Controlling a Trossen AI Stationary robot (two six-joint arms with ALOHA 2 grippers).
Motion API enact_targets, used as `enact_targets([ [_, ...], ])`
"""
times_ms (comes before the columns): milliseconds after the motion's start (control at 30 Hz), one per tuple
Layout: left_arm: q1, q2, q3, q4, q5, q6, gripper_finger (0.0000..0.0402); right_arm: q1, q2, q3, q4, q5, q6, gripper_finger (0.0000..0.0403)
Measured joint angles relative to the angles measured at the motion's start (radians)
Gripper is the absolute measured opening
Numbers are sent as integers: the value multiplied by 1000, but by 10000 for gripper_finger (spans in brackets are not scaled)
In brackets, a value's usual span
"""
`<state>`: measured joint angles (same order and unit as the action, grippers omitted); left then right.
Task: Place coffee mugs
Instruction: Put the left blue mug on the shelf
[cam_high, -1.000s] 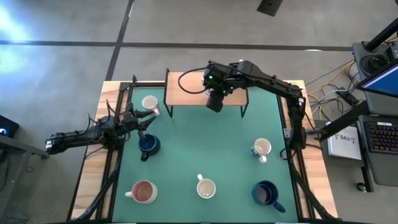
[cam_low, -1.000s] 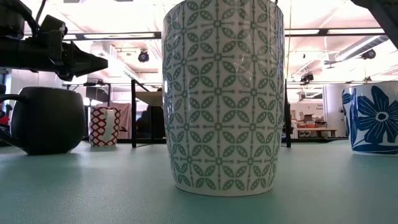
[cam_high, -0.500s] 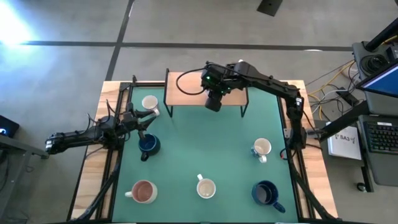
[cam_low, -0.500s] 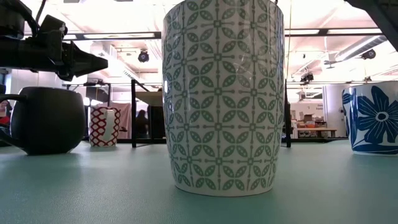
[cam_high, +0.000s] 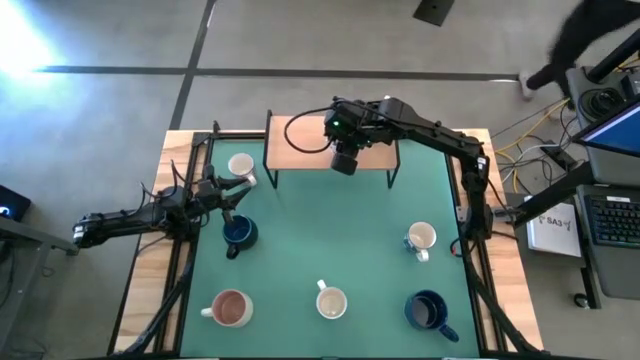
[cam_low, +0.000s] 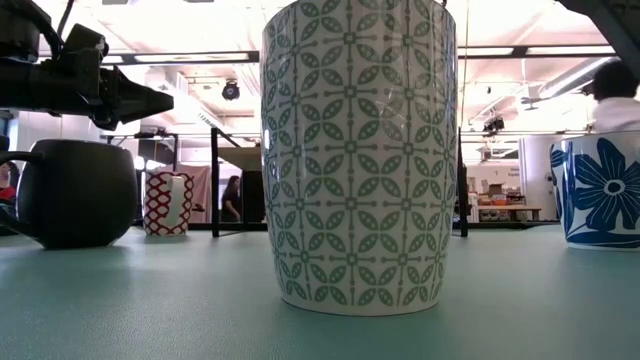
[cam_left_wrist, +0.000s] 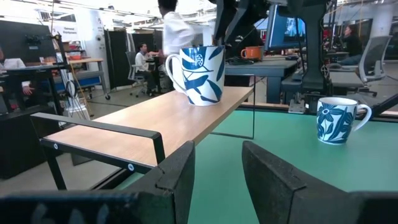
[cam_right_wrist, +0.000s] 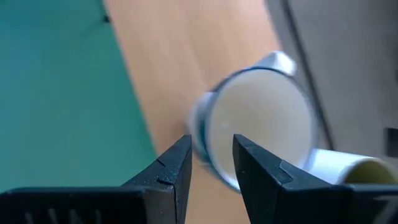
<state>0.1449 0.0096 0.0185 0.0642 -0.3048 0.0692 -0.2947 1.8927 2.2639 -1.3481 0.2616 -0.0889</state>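
Six mugs stand on the green table mat (cam_high: 340, 240) in the high view: a white mug (cam_high: 241, 166) at the far left, a dark blue mug (cam_high: 238, 233) just in front of it, a cream mug with a pink-brown inside (cam_high: 231, 308) at the near left, a small white mug patterned with green leaves (cam_high: 331, 301) at the near middle, a second dark blue mug (cam_high: 427, 311) at the near right, and a white mug with blue flowers (cam_high: 421, 238) on the right. A seventh, a white mug with a blue leaf pattern (cam_left_wrist: 200, 75), stands upright on the light wooden shelf with black metal legs (cam_high: 300, 140) at the far edge of the mat. The right gripper (cam_high: 345, 160) hangs over that shelf directly above this mug (cam_right_wrist: 258, 127); its two dark fingers (cam_right_wrist: 171, 171) stand a narrow gap apart over the rim and hold nothing. The left gripper (cam_high: 232, 195) hovers low by the left edge, between the far white mug and the first dark blue one, its fingers (cam_left_wrist: 177, 177) slightly parted and empty, pointing toward the shelf. In the low view the leaf-patterned mug (cam_low: 358, 155) fills the middle, with a dark mug (cam_low: 75, 193) to one side and the flowered one (cam_low: 598, 190) to the other. People show in the room beyond.
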Motion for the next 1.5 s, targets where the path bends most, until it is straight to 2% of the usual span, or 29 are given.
enact_targets([
  [433, 0, 0, 0, 0, 0, 0, 116, -5, 1, -47, -1, -8, 10, 107],
  [600, 0, 0, 0, 0, 0, 0, 116, -7, 2, -62, 0, -8, -32, 104],
  [700, 0, 0, 0, 0, 0, 0, 116, -7, 2, -62, 0, -8, -61, 88],
  [967, 0, 0, 0, 0, 0, 0, 116, -30, 2, -62, -3, -16, -78, 16],
  [1167, 0, 0, 0, 0, 0, 0, 116, -53, 2, -62, 1, -75, -87, 11],
  [1500, 0, 0, 0, 0, 0, 0, 116, -99, 2, -62, 7, -87, -227, 12],
])
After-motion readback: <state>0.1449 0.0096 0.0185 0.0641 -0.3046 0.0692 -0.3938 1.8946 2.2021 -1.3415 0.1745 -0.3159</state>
